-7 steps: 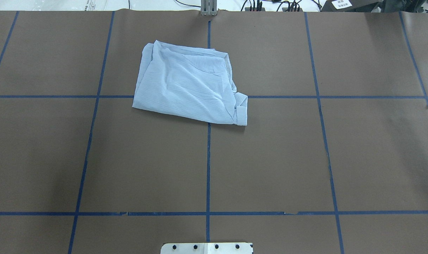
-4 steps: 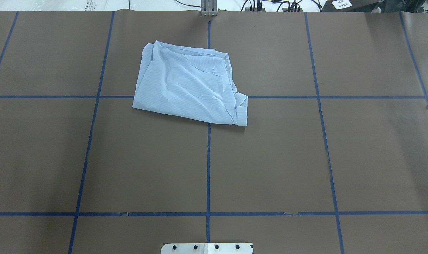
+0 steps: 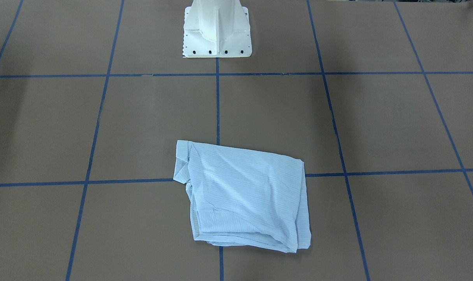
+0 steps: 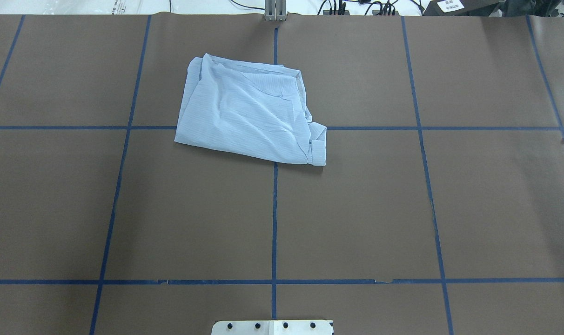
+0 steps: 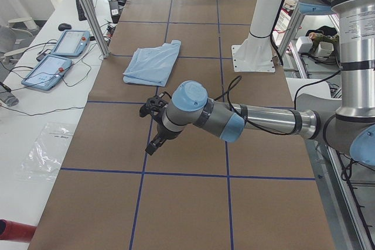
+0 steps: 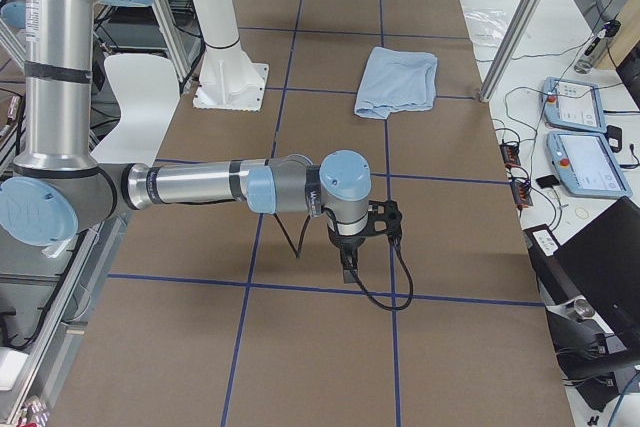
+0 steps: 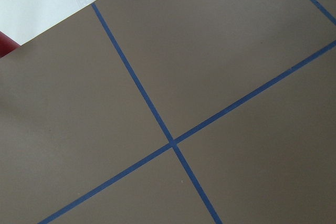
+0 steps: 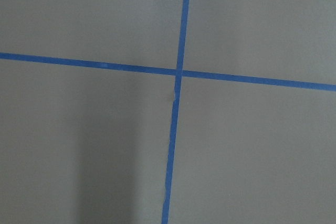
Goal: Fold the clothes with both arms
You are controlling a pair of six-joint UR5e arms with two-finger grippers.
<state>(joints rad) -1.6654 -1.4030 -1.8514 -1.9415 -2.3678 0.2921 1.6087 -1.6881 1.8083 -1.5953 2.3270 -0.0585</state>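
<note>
one light blue shirt [image 4: 249, 116] lies folded in a rumpled rectangle on the brown table [image 4: 356, 209], at about eleven o'clock from the overhead view's centre, over a crossing of blue tape lines [image 4: 275, 209]. the left gripper [image 5: 151, 144] and right gripper [image 6: 347, 269] hang over bare table, well apart from it; i cannot tell whether their fingers are parted or closed.

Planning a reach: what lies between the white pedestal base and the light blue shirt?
Only bare brown table cover and blue tape lines, in the front-facing view.
</note>
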